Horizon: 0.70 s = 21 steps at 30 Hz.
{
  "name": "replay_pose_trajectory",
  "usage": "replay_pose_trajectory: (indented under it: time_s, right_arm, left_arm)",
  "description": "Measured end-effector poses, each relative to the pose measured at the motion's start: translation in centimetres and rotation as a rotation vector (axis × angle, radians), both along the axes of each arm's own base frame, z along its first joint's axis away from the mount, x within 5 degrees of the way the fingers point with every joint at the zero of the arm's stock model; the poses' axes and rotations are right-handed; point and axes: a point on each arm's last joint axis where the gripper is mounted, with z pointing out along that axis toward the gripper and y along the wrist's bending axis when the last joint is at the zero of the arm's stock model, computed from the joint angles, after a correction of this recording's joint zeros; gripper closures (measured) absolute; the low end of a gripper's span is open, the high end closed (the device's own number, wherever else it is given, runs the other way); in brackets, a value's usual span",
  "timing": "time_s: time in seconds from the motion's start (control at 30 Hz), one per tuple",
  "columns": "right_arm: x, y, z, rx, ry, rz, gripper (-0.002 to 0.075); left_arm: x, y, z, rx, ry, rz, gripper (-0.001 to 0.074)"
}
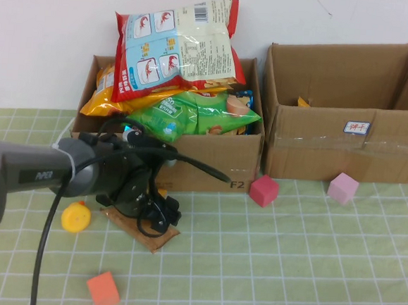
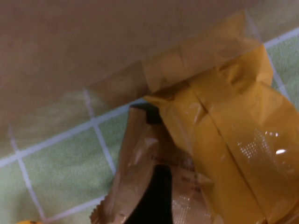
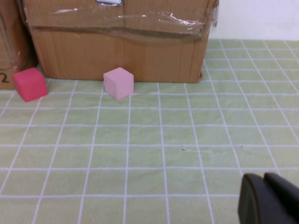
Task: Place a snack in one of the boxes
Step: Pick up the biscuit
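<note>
A flat brown snack packet (image 1: pixel 156 239) lies on the green grid mat in front of the left cardboard box (image 1: pixel 203 159). My left gripper (image 1: pixel 155 216) is down right over it, still a few centimetres above. In the left wrist view the brown packet (image 2: pixel 135 186) fills the lower part, with a glossy yellow wrapper (image 2: pixel 233 140) beside it, against the box wall. The left box is heaped with a red bag (image 1: pixel 177 44), a green bag (image 1: pixel 193 113) and an orange bag (image 1: pixel 106 99). The right box (image 1: pixel 346 146) is nearly empty. My right gripper (image 3: pixel 268 200) is shut and empty above the mat, out of the high view.
A red cube (image 1: pixel 263 190) and a pink cube (image 1: pixel 342 187) sit on the mat before the boxes; both show in the right wrist view (image 3: pixel 30 84) (image 3: pixel 118 83). An orange cube (image 1: pixel 103 290) and a yellow round toy (image 1: pixel 76 217) lie near my left arm.
</note>
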Motion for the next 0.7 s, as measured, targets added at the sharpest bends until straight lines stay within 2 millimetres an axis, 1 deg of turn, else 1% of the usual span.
replay_pose_trajectory:
  time_s: [0.13,0.17,0.23,0.27,0.33,0.43,0.5,0.57,0.7]
  right_arm:
    - [0.0,0.0,0.0,0.000,0.000,0.000,0.0728]
    - [0.0,0.0,0.0,0.000,0.000,0.000,0.0728]
    - [0.0,0.0,0.0,-0.002,0.000,0.000,0.0728]
    - [0.0,0.0,0.0,-0.002,0.000,0.000,0.0728]
    - [0.0,0.0,0.0,-0.002,0.000,0.000,0.0728]
    - [0.0,0.0,0.0,-0.002,0.000,0.000,0.0728]
    - [0.0,0.0,0.0,-0.002,0.000,0.000,0.0728]
    - [0.0,0.0,0.0,-0.002,0.000,0.000,0.0728]
    - [0.0,0.0,0.0,-0.002,0.000,0.000,0.0728]
  left_arm:
    - [0.1,-0.1,0.0,-0.016,-0.008,0.009,0.0052]
    - [0.1,-0.1,0.0,-0.018,-0.008,0.013,0.0059]
    - [0.1,-0.1,0.0,-0.021,-0.007,0.020,0.0099]
    - [0.1,-0.1,0.0,-0.022,-0.007,0.022,0.0139]
    - [0.1,-0.1,0.0,-0.022,-0.003,0.028,0.0242]
    - [0.0,0.0,0.0,-0.014,0.009,0.042,0.0456]
    - [-0.1,-0.3,0.2,-0.007,0.015,0.042,0.0585]
    - [-0.5,-0.6,0.6,0.006,0.020,0.034,0.0654]
    - [-1.8,-1.5,2.2,0.055,0.035,-0.003,0.0704]
